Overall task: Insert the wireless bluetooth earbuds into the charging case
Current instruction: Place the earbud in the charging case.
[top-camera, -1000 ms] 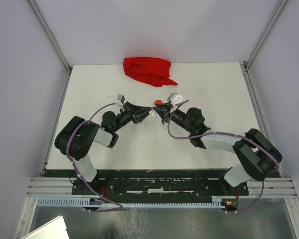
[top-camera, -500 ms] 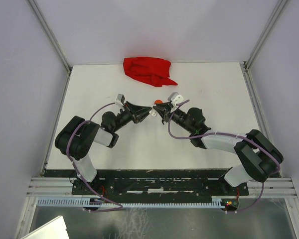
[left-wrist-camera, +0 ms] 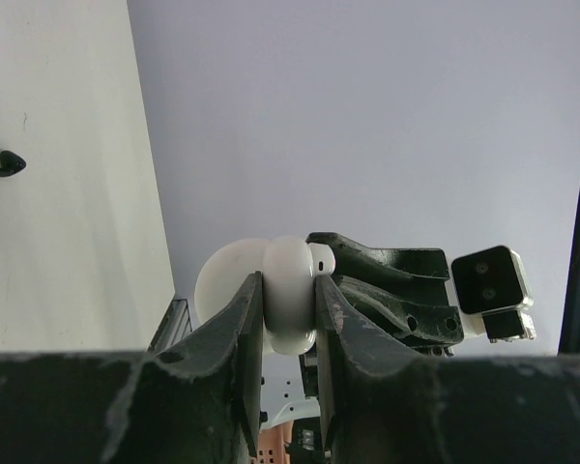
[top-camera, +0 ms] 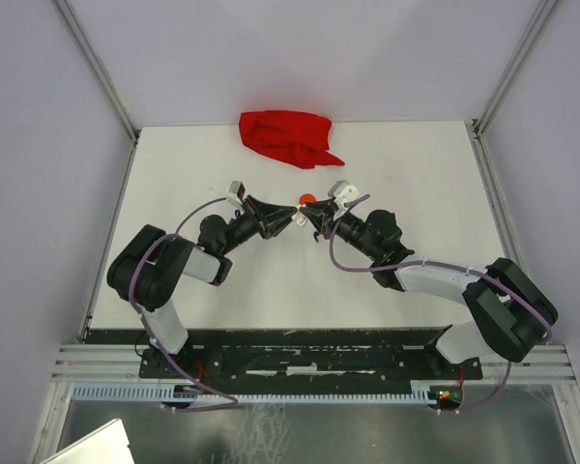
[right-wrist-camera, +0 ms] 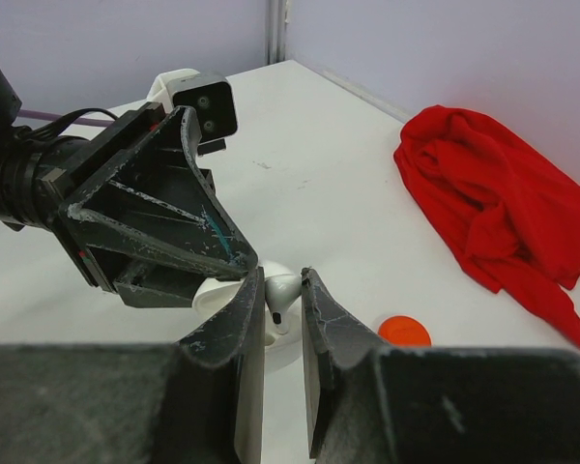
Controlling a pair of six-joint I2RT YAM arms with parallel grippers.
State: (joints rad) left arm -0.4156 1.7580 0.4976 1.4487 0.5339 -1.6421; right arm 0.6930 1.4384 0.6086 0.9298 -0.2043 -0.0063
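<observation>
Bright even light, faint soft shadows, wrist views' foreground blurred

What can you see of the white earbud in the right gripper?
The white earbud looks like glossy plastic, with a rounded head and a short stem pointing down, dark at its tip. It sits between the fingers of the right gripper, raised off the table, its head up against the white charging case that the left gripper clamps. Whether it is seated in the case cannot be told.
</observation>
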